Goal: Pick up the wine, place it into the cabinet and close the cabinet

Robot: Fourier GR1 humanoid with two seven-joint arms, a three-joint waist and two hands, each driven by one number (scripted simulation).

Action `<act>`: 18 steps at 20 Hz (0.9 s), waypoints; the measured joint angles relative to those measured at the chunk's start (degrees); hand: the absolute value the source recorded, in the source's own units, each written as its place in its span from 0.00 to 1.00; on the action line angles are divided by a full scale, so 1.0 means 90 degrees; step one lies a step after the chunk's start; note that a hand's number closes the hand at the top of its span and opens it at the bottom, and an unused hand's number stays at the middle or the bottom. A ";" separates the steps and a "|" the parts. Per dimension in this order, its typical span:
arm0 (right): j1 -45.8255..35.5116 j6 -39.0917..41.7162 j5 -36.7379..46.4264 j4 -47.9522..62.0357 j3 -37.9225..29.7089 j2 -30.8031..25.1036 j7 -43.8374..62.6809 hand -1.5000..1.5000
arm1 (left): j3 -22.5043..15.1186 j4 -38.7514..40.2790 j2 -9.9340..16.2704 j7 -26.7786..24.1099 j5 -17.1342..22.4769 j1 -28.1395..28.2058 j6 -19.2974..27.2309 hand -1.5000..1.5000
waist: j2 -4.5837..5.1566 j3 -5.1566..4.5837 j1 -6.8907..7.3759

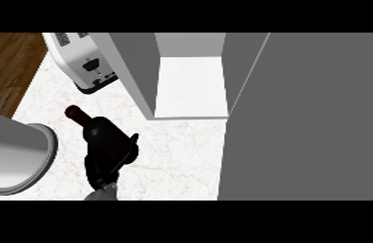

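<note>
Head view looks steeply down at the white marbled counter, and a fair bit of it is blocked or chopped off. The dark red glass wine bottle sits over the counter at lower left, tilted, with its neck and cap pointing up-left. Only the neck and the upper shoulder are really clear; the rest blends into the black hand wrapped around it. That hand's fingers are curled round the bottle's body, one finger sticking out on the right side. Just a sliver of grey forearm shows at the bottom edge, so it's hard to say from this alone which arm it is; I'm reading it as the left since it's on the left side of the view. No other hand shows.

The white open cabinet is up and right of the bottle, well apart from it, its pale inner floor visible. Its big grey door swings out and covers the whole right side, hiding whatever's behind.

A white toaster stands at upper left, cut off at the top. A grey rounded object at the left edge is only partly visible; can't tell what it is. Brown wooden floor shows in the top-left corner.
</note>
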 measured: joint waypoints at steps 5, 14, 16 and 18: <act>0.0021 0.0055 -0.0014 0.0002 -0.0037 -0.0011 -0.0020 0.00 | -0.0243 0.0264 0.0000 -0.0242 0.0222 -0.0249 0.0121 1.00 | -0.0002 0.0001 -0.0004; 0.0120 0.0072 -0.0006 0.0041 -0.0014 0.0016 -0.0160 0.00 | -0.0573 0.0253 0.0430 -0.0344 -0.0139 -0.0186 -0.0402 1.00 | -0.0017 0.0004 0.0017; 0.0128 0.0066 -0.0004 0.0061 0.0009 0.0031 -0.0214 0.00 | -0.0788 0.0101 0.0772 -0.0274 -0.0224 -0.0011 -0.1060 1.00 | -0.0031 0.0004 0.0018; 0.0182 0.0094 -0.0001 0.0078 -0.0020 0.0014 -0.0313 0.00 | -0.0925 -0.0023 0.1050 -0.0334 -0.0275 0.0209 -0.1691 1.00 | -0.0031 0.0004 0.0028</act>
